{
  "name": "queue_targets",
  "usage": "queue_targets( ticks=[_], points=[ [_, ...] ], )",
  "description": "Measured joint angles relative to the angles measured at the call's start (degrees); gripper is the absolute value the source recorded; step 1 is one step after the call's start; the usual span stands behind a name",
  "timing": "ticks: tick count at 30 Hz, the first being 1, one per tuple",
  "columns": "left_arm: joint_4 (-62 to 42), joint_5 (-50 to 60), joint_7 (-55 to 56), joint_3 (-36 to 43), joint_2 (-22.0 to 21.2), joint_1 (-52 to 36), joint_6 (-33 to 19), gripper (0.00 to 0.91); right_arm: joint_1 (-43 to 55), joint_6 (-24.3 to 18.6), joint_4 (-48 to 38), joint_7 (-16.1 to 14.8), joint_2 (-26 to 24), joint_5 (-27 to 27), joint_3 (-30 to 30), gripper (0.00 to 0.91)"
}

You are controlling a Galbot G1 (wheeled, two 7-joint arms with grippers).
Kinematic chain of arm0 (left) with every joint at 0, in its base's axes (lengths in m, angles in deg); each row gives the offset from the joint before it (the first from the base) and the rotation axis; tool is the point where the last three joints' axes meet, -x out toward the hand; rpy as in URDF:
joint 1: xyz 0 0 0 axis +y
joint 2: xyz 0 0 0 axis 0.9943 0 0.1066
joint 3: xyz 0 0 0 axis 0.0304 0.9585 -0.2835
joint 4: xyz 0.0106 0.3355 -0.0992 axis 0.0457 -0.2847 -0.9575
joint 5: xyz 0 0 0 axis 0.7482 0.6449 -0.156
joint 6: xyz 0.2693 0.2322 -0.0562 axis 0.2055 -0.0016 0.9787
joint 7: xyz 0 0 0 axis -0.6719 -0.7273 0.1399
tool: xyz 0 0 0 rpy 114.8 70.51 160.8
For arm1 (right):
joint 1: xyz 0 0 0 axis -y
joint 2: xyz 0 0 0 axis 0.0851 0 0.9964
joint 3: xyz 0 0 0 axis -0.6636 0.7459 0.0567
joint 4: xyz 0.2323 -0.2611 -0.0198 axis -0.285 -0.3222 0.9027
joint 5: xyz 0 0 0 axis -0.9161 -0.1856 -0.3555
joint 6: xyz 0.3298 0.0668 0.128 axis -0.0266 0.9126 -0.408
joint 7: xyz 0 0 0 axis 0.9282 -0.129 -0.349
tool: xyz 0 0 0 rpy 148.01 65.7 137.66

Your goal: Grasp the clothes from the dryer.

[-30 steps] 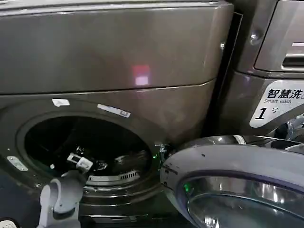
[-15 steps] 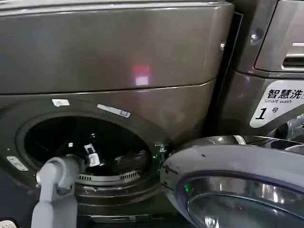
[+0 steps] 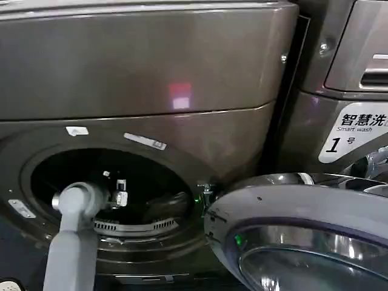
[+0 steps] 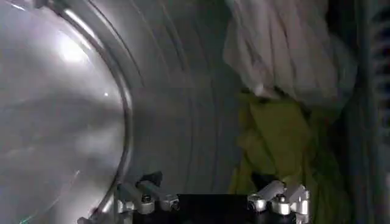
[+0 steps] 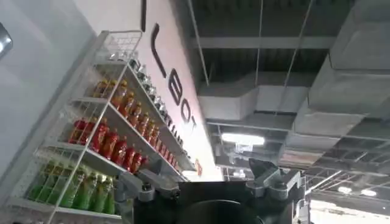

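Note:
The dryer (image 3: 151, 66) is a dark bronze-grey machine with its round drum mouth (image 3: 36, 170) uncovered. My left arm reaches through the mouth, and my left gripper (image 3: 120, 189) hangs inside the dark drum. In the left wrist view the left gripper (image 4: 207, 180) is open with nothing between its fingers. Just beyond one fingertip (image 4: 263, 181), the clothes (image 4: 280, 140) lie as a lime yellow-green heap against the drum wall. My right gripper (image 5: 196, 173) is open and empty, pointing up at a ceiling away from the machine.
A pale whitish cloth (image 4: 286, 49) lies next to the lime garment. The grey-rimmed glass door (image 3: 303, 209) swings open at the lower right of the mouth. A neighbouring panel bears a white "1" sticker (image 3: 351, 136). A shelf of bottles (image 5: 103, 146) stands near the right gripper.
My left arm has pushed further through the drum mouth; the gripper now sits deeper inside. The door has not moved.

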Motion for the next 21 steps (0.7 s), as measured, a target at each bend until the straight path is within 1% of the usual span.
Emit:
queue_targets(
  ticks=[9, 21],
  points=[
    [-4.4, 4.7, -1.1, 0.8, 1.0, -3.1, -2.8, 0.907, 0.3, -0.4, -0.8, 0.0, 0.0, 0.3, 0.4, 0.907],
    [-8.3, 5.0, -1.7, 1.1, 2.6, -4.7, -3.5, 0.907, 0.6, -0.4, -0.7, 0.0, 0.2, 0.4, 0.6, 0.907]
  ],
)
